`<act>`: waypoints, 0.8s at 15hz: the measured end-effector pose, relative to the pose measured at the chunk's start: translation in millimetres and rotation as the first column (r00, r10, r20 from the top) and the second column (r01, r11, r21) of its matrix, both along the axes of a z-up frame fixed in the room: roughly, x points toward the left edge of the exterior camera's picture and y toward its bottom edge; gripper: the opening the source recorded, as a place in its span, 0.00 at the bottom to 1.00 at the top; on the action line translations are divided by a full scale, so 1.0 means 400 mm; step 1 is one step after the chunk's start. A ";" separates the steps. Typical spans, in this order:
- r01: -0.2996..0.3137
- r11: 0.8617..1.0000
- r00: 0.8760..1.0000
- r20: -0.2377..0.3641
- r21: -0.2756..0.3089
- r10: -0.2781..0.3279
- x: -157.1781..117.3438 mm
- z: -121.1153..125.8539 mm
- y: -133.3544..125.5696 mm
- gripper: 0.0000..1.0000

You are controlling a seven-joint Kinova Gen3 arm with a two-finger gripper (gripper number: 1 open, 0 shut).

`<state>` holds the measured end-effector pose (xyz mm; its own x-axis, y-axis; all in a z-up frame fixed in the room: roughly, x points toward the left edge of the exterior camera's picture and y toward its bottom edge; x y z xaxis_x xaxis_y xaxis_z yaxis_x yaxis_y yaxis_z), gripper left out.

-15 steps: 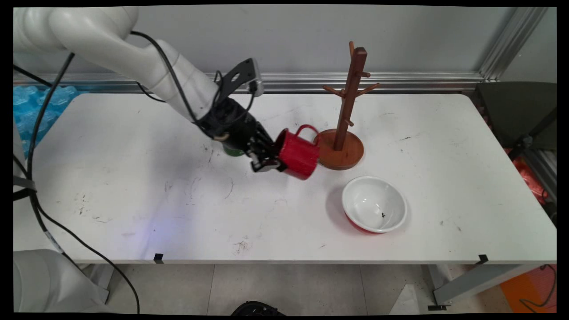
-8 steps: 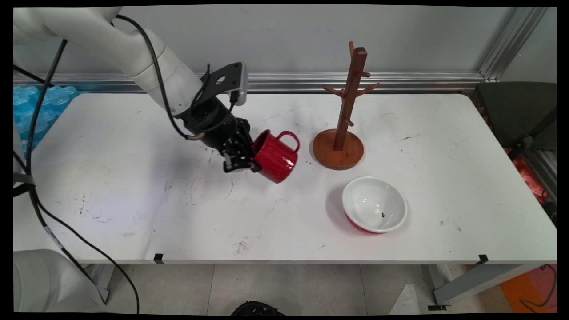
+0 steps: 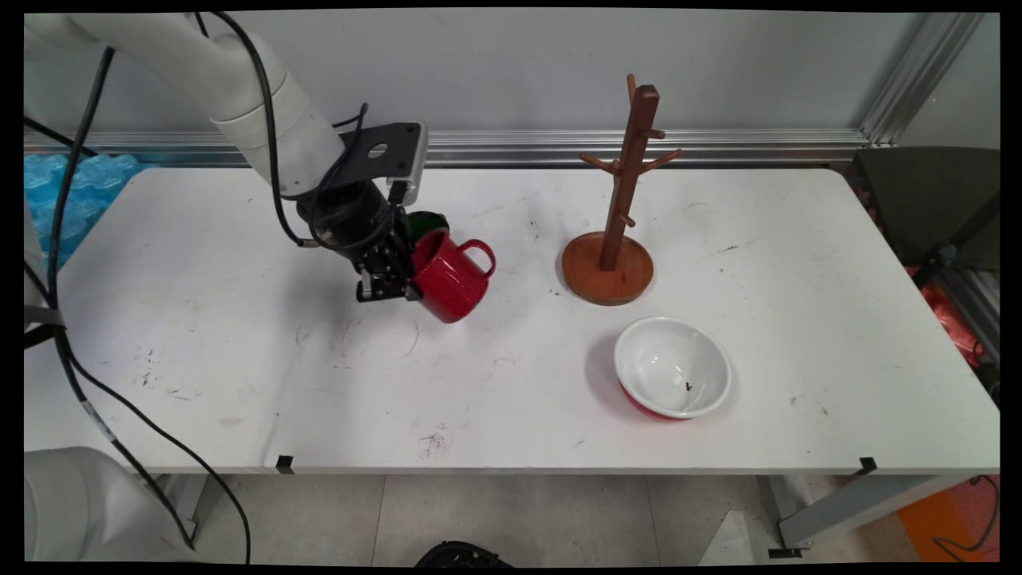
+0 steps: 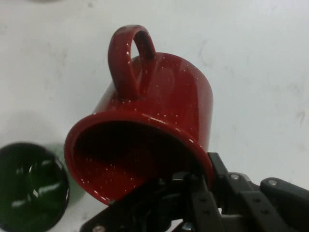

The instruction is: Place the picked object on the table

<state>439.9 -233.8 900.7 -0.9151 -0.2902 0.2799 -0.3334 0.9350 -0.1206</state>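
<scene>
While the arm reaches in from the upper left of the main view, its gripper (image 3: 389,281) is clamped on the rim of a red mug (image 3: 449,274), one finger inside the mouth and the other outside the wall, as the hand view shows at the gripper (image 4: 195,186) and the mug (image 4: 159,116). Carried clear of the white table (image 3: 239,335), the mug hangs tilted, its mouth turned toward the gripper and its base pointing down and to the right, with the handle (image 3: 479,254) uppermost on the side away from the arm. From the hand camera, the handle (image 4: 129,60) loops up over the speckled red wall.

Just behind the mug and the gripper, a dark green cup (image 3: 425,221) stands on the table, mostly hidden in the main view; the hand view shows the cup (image 4: 30,186) as a round dark shape beside the mug's mouth, apart from it.

To the right, well apart from the mug, a wooden mug tree (image 3: 627,176) stands upright on its round base, its pegs bare. Nearer the front edge, a bowl (image 3: 672,367), white inside and red outside, sits upright beside the tree's base without touching it.
</scene>
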 end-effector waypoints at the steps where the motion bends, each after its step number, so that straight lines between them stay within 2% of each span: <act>1: -0.001 1.000 1.000 0.023 -0.001 0.001 -0.001 0.000 0.003 0.00; 5: -0.011 1.000 0.996 0.089 0.000 0.011 -0.011 -0.013 0.015 0.00; 12: -0.055 0.998 0.984 0.167 -0.017 0.057 -0.030 -0.047 0.029 0.00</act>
